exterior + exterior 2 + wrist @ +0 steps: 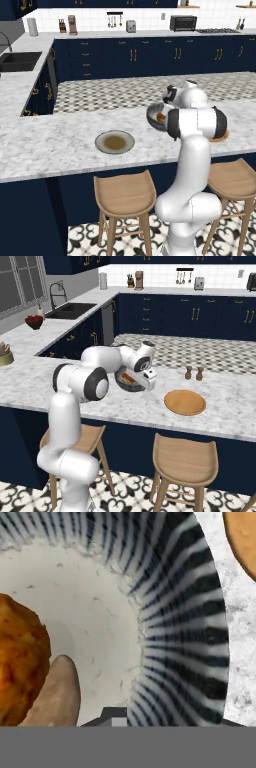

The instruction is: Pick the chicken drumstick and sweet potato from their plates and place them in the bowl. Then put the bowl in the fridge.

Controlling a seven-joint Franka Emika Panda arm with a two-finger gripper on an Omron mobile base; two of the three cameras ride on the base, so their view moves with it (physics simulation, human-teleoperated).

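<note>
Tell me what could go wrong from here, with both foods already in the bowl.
The bowl looks tilted toward its side at the gripper, so the chicken drumstick and sweet potato might slide out. The hold seems to be at the rim alone, so the bowl might slip. A low swing could clip the wooden plate.

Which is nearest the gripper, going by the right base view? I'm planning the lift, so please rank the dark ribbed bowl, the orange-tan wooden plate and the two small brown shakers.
1. Dark ribbed bowl: right at the gripper.
2. Orange-tan wooden plate: on the counter to the gripper's right.
3. Two small brown shakers: behind the plate, near the counter's far edge.
</note>
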